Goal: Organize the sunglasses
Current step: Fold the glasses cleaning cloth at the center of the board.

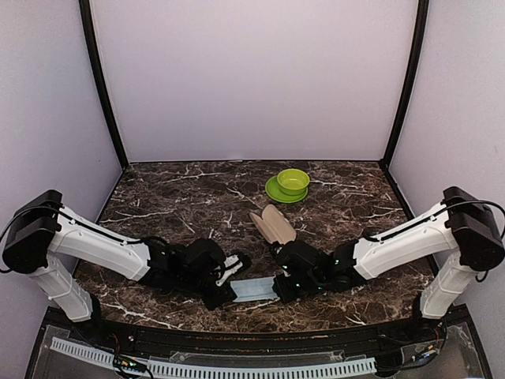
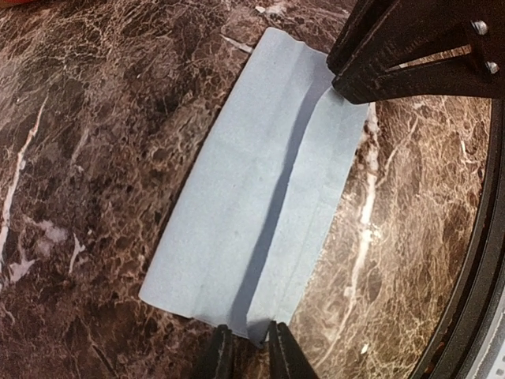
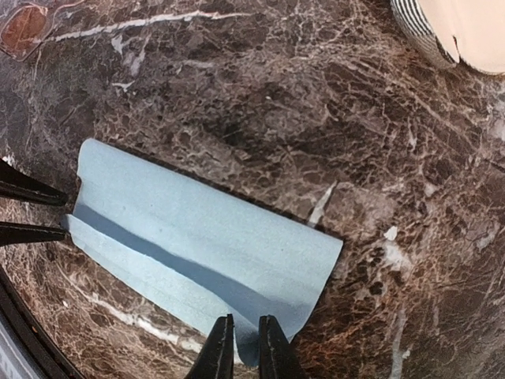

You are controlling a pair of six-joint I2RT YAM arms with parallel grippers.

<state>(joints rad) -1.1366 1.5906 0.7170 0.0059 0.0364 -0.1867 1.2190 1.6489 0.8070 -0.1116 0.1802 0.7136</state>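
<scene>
A light blue cloth (image 1: pixel 254 288) lies folded lengthwise on the marble table, a raised crease along its middle (image 2: pixel 252 181) (image 3: pixel 197 245). My left gripper (image 1: pixel 231 289) (image 2: pixel 247 335) is at its left end and my right gripper (image 1: pixel 278 286) (image 3: pixel 241 324) at its right end. On each, the jaws stand a little apart with the cloth's creased edge loose in the gap. A beige case-like object (image 1: pixel 272 224) (image 3: pixel 465 28) lies just behind the cloth. Only part of the sunglasses shows, a reddish-brown lens at the top left corner of my right wrist view.
A green bowl (image 1: pixel 293 181) sits on a green plate (image 1: pixel 274 192) at the back, right of centre. The table's black front rim (image 2: pixel 473 260) runs close beside the cloth. Both arms lie low along the near edge.
</scene>
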